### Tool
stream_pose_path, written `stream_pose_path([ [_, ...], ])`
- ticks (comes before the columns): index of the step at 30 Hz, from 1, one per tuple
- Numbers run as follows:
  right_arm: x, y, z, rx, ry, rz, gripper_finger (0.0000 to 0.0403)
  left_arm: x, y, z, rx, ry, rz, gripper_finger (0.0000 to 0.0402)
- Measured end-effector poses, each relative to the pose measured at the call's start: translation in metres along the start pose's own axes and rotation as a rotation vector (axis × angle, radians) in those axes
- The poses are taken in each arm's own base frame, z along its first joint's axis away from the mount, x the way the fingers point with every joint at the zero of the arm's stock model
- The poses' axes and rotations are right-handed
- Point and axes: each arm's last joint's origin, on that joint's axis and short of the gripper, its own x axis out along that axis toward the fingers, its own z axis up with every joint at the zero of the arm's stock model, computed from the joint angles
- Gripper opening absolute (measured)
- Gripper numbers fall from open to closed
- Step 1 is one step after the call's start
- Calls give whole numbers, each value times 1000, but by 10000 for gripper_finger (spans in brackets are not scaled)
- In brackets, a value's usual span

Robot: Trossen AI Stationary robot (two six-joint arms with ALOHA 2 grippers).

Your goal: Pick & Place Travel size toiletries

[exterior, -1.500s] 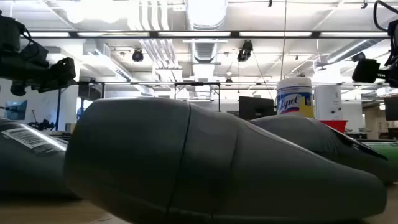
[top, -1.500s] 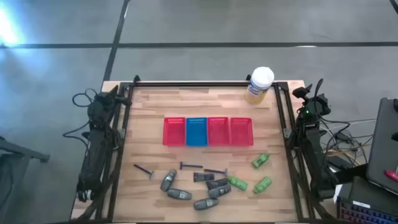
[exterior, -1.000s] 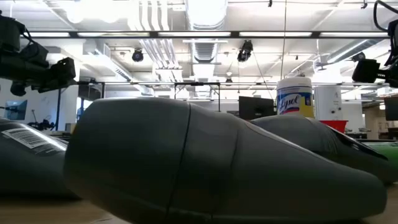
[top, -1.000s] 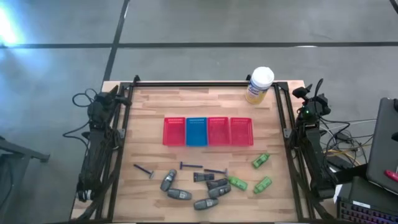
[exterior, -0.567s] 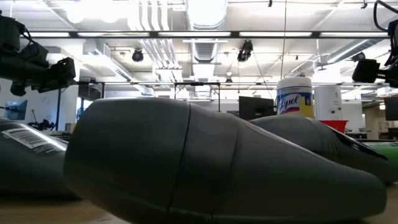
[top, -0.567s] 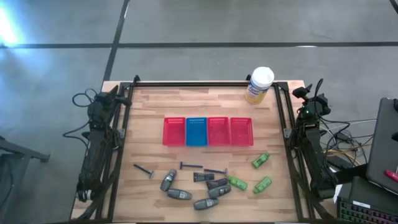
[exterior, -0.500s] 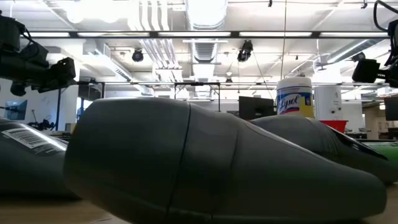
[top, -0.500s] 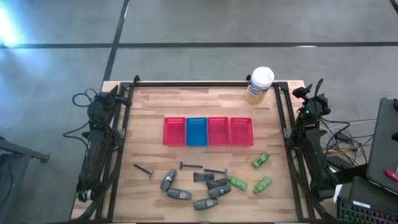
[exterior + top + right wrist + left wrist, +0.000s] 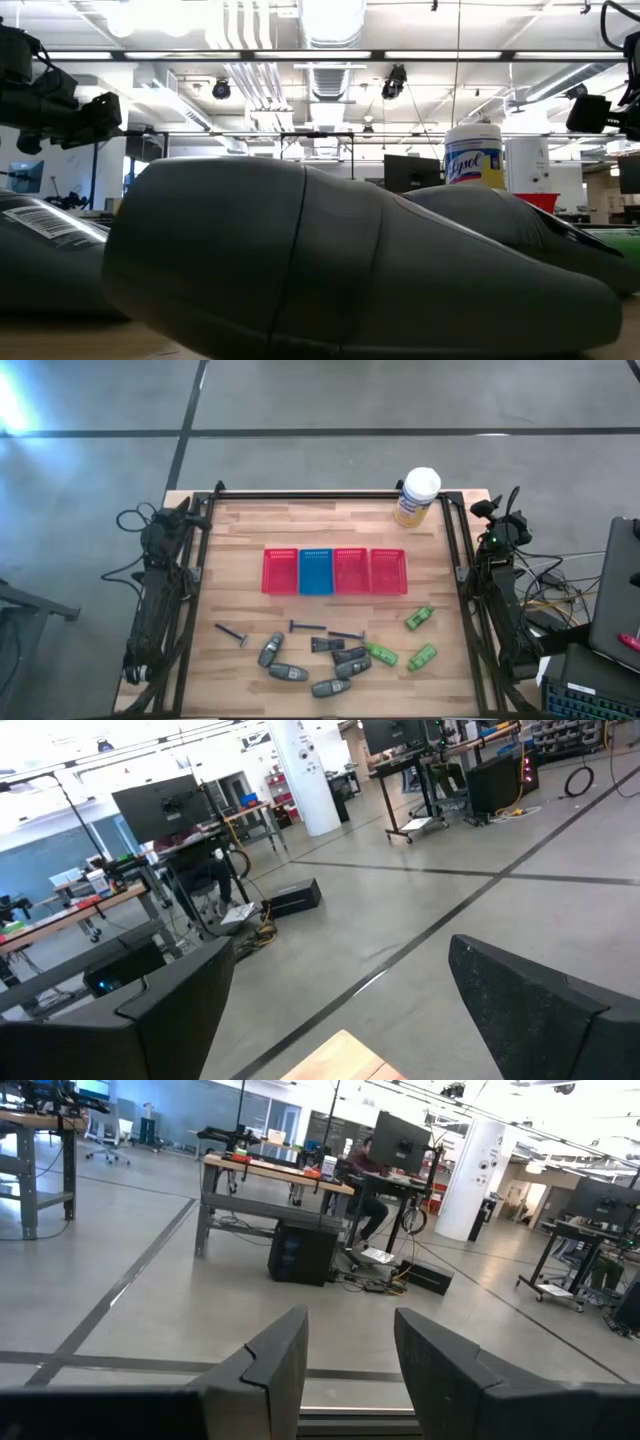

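The travel size toiletries lie near the table's near edge. Among them are three green bottles (image 9: 419, 618) (image 9: 382, 654) (image 9: 423, 656), several grey oval bottles (image 9: 288, 673), small dark bottles (image 9: 326, 644) and thin razors (image 9: 233, 632) (image 9: 307, 626). One grey bottle (image 9: 350, 270) fills the low view. My left gripper (image 9: 350, 1320) is parked at the table's left edge, fingers apart with nothing between them. My right gripper (image 9: 340, 955) is parked at the right edge and stands wide open. Both point toward the far side, away from the toiletries.
A row of mesh baskets stands across the table's middle: red (image 9: 281, 571), blue (image 9: 316, 571), red (image 9: 351, 571), red (image 9: 388, 571). A white-and-yellow canister (image 9: 417, 496) stands at the far right edge. Bare wood (image 9: 250, 530) lies between the baskets and the far edge.
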Motion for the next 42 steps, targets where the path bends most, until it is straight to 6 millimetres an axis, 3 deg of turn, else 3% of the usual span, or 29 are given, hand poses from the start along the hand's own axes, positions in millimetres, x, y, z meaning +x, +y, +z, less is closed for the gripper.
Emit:
stream_pose_path([
  [26, 0, 0, 0, 12, 0, 0, 364, 0, 0, 0, 0, 0, 0, 156],
  [32, 0, -1, 0, 397, -18, -33, 364, 0, 0, 0, 0, 0, 0, 156],
  [38, 0, 0, 1, 638, 8, -1, 364, 0, 0, 0, 0, 0, 0, 156],
  [42, -4, 13, 3, 700, 281, 346, 364, 0, 0, 0, 0, 0, 0, 156],
])
